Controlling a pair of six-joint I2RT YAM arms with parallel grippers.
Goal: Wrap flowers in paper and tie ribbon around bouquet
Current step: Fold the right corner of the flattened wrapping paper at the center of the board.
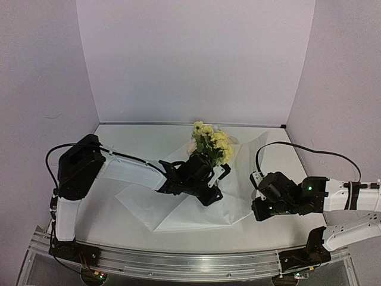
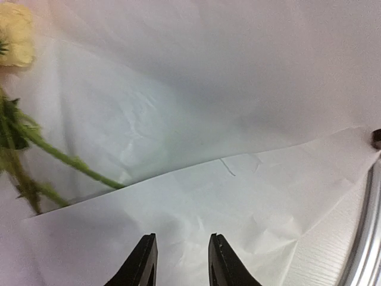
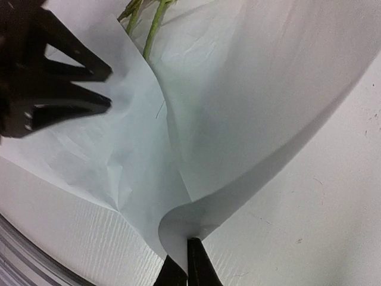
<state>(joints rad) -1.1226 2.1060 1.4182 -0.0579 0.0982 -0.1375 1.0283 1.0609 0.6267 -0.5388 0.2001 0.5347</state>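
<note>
Lying on the paper [image 1: 184, 214], the flowers [image 1: 211, 140].

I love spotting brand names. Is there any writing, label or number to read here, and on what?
None readable: no text shows on the paper, the flowers, the left arm, the right arm or the table. Green dots on the right arm are lights, not writing.

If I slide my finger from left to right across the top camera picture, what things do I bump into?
The left arm's black elbow → flowers → right gripper, pinching the paper at its edge.
</note>
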